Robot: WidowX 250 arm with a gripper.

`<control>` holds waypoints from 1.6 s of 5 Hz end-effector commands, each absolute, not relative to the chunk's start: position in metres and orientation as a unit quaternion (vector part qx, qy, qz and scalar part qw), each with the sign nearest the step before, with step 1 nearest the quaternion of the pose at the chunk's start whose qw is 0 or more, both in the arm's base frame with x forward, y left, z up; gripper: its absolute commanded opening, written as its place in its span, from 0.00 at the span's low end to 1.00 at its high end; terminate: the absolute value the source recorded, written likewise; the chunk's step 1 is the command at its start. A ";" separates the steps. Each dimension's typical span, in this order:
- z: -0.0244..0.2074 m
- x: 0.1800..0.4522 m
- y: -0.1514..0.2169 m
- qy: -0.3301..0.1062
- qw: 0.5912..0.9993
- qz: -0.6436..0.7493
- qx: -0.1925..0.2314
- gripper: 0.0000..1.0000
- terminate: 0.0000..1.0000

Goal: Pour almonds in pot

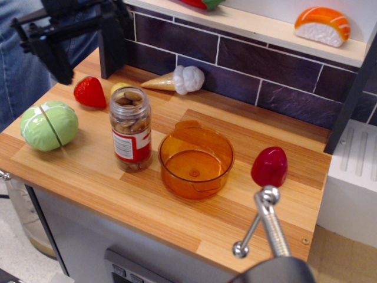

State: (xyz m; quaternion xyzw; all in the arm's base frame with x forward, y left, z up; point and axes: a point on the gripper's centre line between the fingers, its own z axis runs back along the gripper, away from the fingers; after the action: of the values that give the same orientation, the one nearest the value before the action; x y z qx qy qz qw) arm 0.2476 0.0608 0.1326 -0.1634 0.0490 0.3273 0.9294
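1. I see a wooden desk (177, 224) in front of a dark tiled wall, with a shelf above it.
2. The jar (131, 129) of almonds (128, 112) stands straight up near the middle of the desk. Its long side points up and its top looks open.
3. The orange pot (195, 159) sits just beside the jar, on its right side in the picture. The pot is empty.
4. My gripper (78, 52) hangs high at the top left corner, well apart from the jar. The jaws are wide apart and hold nothing.
5. The jar lies below the jaws and to their right in the picture. I think I must come down and over to reach it.
6. No almonds are poured yet.
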 end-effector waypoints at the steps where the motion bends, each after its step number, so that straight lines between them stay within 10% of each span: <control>1: 0.112 0.258 0.094 0.139 0.870 0.442 -0.166 1.00 0.00; 4: 0.078 0.255 0.076 0.255 0.785 0.540 -0.164 1.00 0.00; 8: 0.067 0.269 0.045 0.298 0.754 0.557 -0.180 1.00 0.00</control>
State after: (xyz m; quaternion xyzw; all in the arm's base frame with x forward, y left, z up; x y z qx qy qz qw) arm 0.2710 0.0415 0.0592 -0.1779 0.3085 0.5499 0.7555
